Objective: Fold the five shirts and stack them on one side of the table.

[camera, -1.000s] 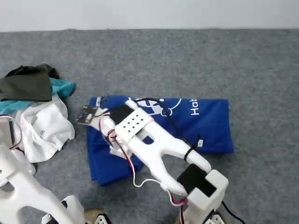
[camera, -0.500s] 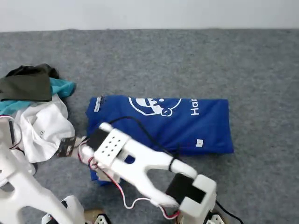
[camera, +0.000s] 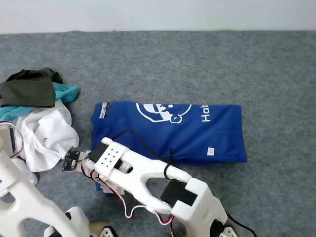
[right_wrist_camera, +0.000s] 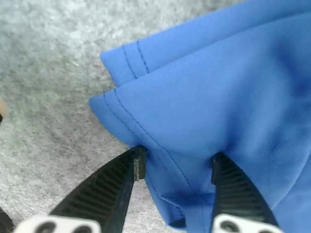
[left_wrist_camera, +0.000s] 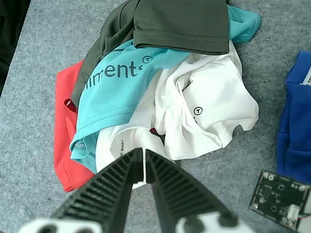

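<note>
**Blue shirt folded mid-table, four more heaped at the left**

High view: the blue shirt (camera: 197,131) lies folded into a rectangle in the middle of the grey table (camera: 197,59). The right arm (camera: 143,170) stretches over the shirt's near left corner. The left arm (camera: 19,197) stands at the near left, beside a heap of a dark olive shirt (camera: 29,89), a teal shirt (camera: 66,91) and a white shirt (camera: 49,133). Left wrist view: the left jaws are together, holding nothing, above the white shirt, and a red shirt (left_wrist_camera: 65,131) lies under the teal one. Right wrist view: the right jaws stand apart, one tip on each side of the blue shirt's stitched hem corner.
</note>
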